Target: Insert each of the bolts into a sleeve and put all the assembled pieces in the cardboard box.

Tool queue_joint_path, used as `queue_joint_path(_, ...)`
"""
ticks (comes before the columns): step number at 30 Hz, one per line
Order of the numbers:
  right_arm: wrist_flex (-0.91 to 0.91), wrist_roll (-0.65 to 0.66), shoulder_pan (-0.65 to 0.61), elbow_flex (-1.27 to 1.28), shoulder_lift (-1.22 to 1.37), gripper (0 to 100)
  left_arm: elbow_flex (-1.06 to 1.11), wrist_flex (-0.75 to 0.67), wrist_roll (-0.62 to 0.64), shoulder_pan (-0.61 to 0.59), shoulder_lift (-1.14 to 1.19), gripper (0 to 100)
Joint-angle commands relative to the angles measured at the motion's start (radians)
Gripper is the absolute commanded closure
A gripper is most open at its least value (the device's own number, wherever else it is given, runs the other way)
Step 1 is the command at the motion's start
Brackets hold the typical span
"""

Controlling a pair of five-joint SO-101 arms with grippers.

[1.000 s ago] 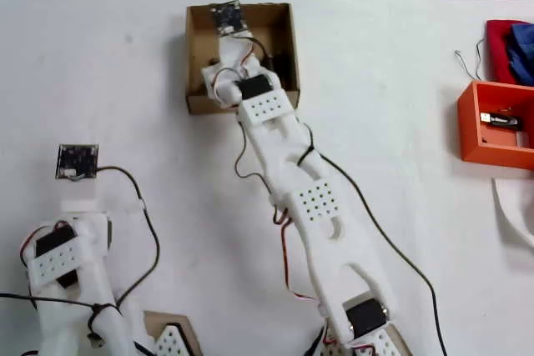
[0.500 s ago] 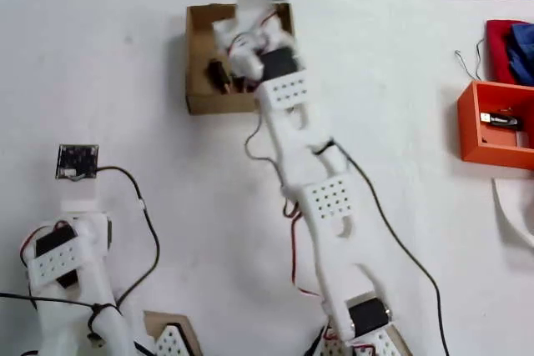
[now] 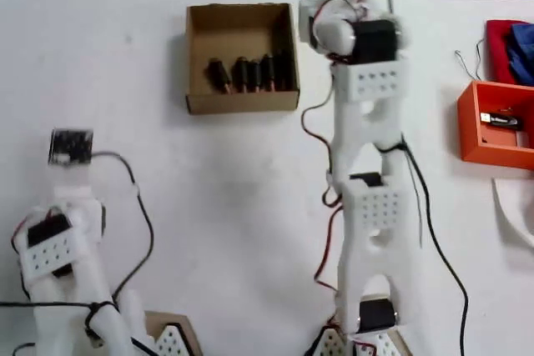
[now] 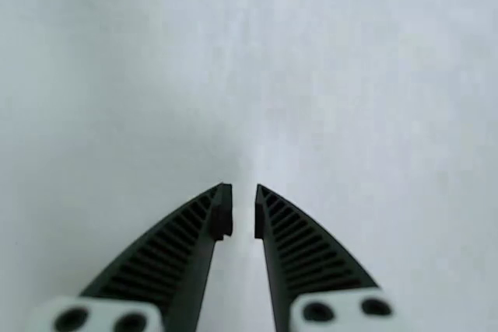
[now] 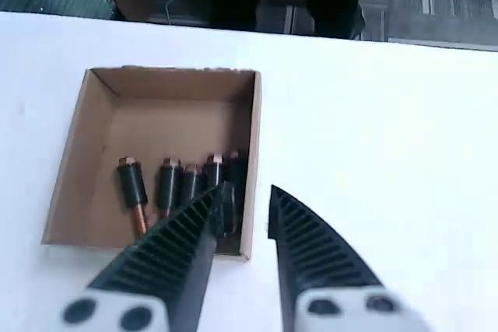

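**Sleeved bolts in the box, both grippers empty**

High view: the cardboard box [image 3: 242, 104] sits open on the white table [image 3: 209, 206], toward its far side. Inside it the assembled pieces [image 3: 250, 73] – black sleeves with bolts through them – lie side by side in a row on the box floor, toward the near wall. Their exact count is hard to tell, as the ones at one end crowd together. The right arm [image 3: 371, 206] stretches straight up the table just beside the box, its wrist level with the box's side wall and apart from it. The left arm [image 3: 52, 248] is folded in at the near corner, well apart from the box. An orange tray [image 3: 492, 152] stands at the table's edge on the right arm's side, with a red cloth [image 3: 501, 39] just behind it.

Left wrist view: the left gripper [image 4: 240, 207] hangs over bare table. Its two black fingers stand a narrow slit apart, with nothing between them.

Right wrist view: the right gripper [image 5: 247, 196] looks down over the near corner of the box. Its fingers are parted by a narrow gap and hold nothing. One finger crosses in front of the last pieces in the row – copper-coloured bolt ends show at the sleeves that stay clear of it. All the pieces lie roughly parallel, close to the box's near wall.
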Motion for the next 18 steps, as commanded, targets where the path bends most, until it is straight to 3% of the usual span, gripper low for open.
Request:
queue_joint_path(1, 0.047, 0.006, 0.044, -0.021, -0.165, 93.9, -0.255, 0.195, 0.029, 0.121, -0.015, 92)
queue_joint_path(5, 0.048, 0.008, 0.094, 0.032, -0.308, 94.0, -0.535, 0.405, 0.238, 0.279, -0.015, 92)
queue_joint_path(9, 0.048, 0.008, 0.191, 0.301, -0.608, 94.0, -0.682, 0.489, 0.428, 0.407, -0.015, 92)
queue_joint_path(14, 0.045, 0.008, 0.228, 1.063, -1.127, 93.7, -0.662, 0.545, 0.454, 0.473, -0.015, 92)
queue_joint_path(18, 0.024, 0.009, 0.179, 1.699, -1.484, 93.6, -0.602, 0.537, 0.454, 0.463, -0.015, 92)
